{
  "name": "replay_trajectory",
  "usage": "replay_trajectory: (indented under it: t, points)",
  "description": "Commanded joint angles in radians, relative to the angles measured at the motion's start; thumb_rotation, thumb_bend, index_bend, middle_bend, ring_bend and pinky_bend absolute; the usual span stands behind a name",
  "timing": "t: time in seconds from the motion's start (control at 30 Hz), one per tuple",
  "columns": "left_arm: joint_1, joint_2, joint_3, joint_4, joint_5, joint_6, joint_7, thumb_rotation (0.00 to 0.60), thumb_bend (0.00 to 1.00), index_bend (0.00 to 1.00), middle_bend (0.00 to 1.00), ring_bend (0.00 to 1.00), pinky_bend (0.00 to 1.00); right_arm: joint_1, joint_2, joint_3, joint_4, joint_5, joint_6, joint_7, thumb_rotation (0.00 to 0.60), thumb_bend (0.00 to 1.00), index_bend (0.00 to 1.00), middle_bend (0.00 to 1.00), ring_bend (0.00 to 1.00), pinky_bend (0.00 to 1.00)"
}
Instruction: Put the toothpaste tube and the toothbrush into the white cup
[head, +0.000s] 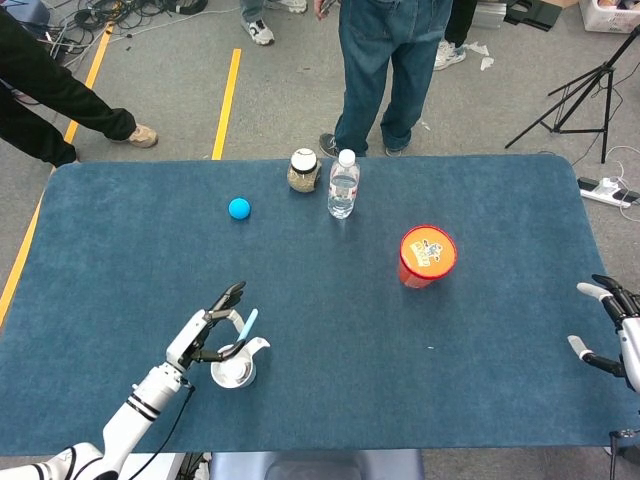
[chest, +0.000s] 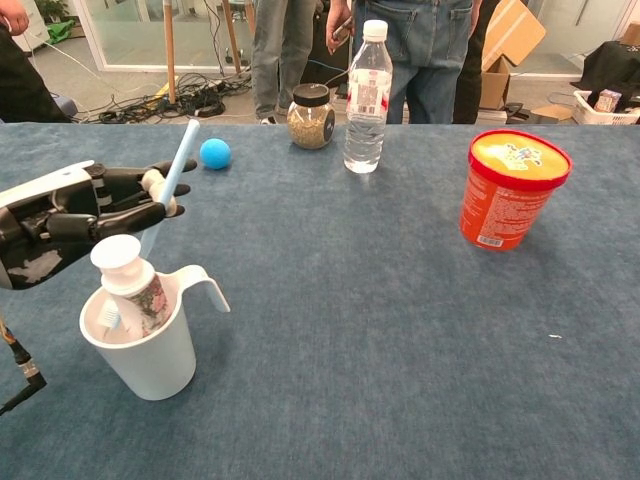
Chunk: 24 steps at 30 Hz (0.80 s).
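The white cup (chest: 140, 350) stands near the near-left edge of the blue table (head: 480, 330), its handle pointing right. The toothpaste tube (chest: 130, 280) stands cap-up inside it, leaning on the left side of the rim. The toothbrush (chest: 170, 180) is in the cup too, head down beside the tube, its light blue handle slanting up and to the right over the far rim.

The left hand (chest: 75, 215) hangs just left of and above the cup, fingers pointing right, with the brush handle between thumb and fingertips; whether it grips the handle or merely touches it cannot be told.

The right hand (head: 612, 330) sits at the far-right edge of the table, fingers apart and holding nothing, seen only in the head view.

A wide stretch of bare cloth lies between the cup and the orange tub (chest: 512, 188), which stands right of centre. Along the far edge stand a water bottle (chest: 367, 95) and, just left of it, a glass jar (chest: 311, 116); a blue ball (chest: 214, 153) lies further left, well apart from the cup.
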Motion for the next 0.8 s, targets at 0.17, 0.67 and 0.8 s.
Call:
replay_trajectory:
  t: [0.17, 0.67, 0.8]
  points:
    - [0.002, -0.003, 0.019, 0.018, 0.022, 0.008, -0.029, 0.600, 0.33, 0.51, 0.00, 0.00, 0.00, -0.001, 0.000, 0.000, 0.000, 0.000, 0.001, 0.001, 0.600, 0.16, 0.27, 0.19, 0.24, 0.58]
    - [0.005, 0.001, 0.054, 0.040, 0.056, 0.029, -0.074, 0.600, 0.33, 0.39, 0.00, 0.00, 0.00, 0.000, -0.001, -0.001, 0.000, -0.001, 0.001, -0.002, 0.600, 0.16, 0.27, 0.19, 0.24, 0.58]
    - [0.005, 0.022, 0.060, 0.029, 0.060, 0.035, -0.074, 0.600, 0.33, 0.37, 0.00, 0.00, 0.00, -0.001, 0.001, -0.001, -0.001, -0.001, 0.003, 0.000, 0.600, 0.16, 0.27, 0.19, 0.24, 0.58]
